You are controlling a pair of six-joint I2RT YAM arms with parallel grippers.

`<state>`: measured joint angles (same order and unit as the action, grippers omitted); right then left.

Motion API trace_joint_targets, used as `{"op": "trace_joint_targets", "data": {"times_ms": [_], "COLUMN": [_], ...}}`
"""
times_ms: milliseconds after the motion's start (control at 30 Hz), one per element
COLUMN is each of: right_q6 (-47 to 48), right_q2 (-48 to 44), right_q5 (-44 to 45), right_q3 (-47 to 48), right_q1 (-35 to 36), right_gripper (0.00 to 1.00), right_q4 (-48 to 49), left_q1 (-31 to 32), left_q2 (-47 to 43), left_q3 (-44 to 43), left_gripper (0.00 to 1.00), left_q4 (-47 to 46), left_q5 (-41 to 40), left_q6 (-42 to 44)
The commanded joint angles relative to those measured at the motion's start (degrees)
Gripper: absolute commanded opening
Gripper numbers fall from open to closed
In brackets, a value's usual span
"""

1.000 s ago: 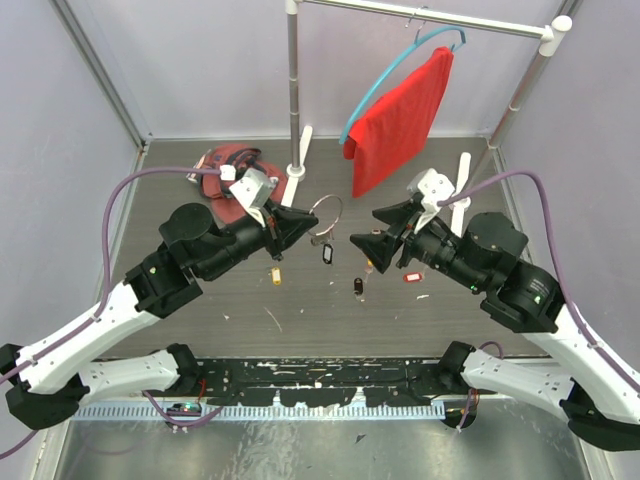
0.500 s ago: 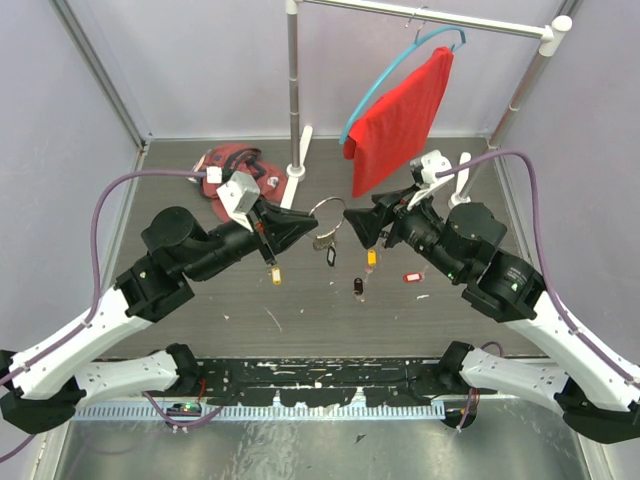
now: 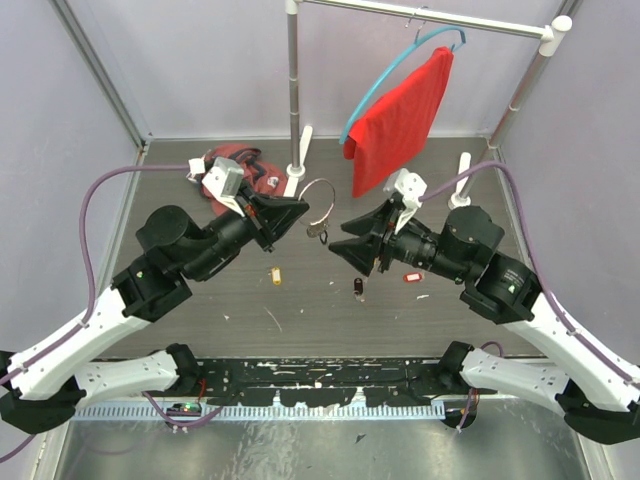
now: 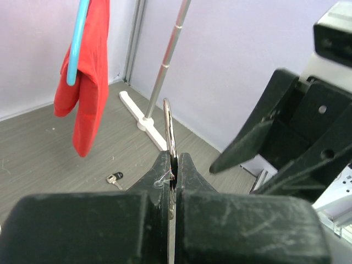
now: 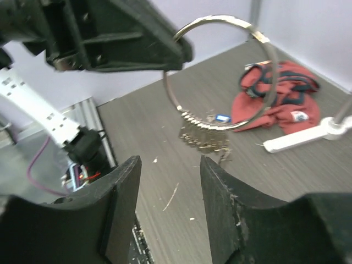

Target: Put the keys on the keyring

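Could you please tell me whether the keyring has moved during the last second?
Yes; in the top view the keyring has shifted slightly up-left, toward the rack foot.

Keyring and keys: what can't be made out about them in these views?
Hanging keys: blurred in the right wrist view, tiny in the top view; count unclear.
Keyring: edge-on in the left wrist view, lower part hidden between the left gripper's fingers.
Its split end: too fine in any view.
Table beneath the right gripper: covered by it in the top view.
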<state>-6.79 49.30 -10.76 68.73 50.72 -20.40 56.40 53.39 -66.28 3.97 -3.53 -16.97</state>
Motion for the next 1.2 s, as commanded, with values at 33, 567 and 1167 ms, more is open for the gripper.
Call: {"op": "trace_joint_targets", "data": {"times_ms": [33,567,1167], "right_q6": [0.7,4.93,13.01], "right_q2": [3.3,3.14,2.37], "right_q5": [-9.03,11.89,21.44], "right_q3": [-0.26,-8.43,-6.37], "right_q1": [-0.05,-0.05,-0.01], "right_gripper": [0.52,0.7,0.22], "right_q4": [3.73,14.23,11.81], "left_q1": [-0.05,-0.04,0.0], "left_q2": [0.16,-0.18,-1.56], "left_q3": [-4.03,-5.58,-4.84], "left_gripper": [0.0,0.0,0.0], "left_q4": [-4.66,-4.84,-3.33], "left_q5": [-1.44,0.35,1.29], "left_q6": [-1.76,-1.92,-2.56]}}
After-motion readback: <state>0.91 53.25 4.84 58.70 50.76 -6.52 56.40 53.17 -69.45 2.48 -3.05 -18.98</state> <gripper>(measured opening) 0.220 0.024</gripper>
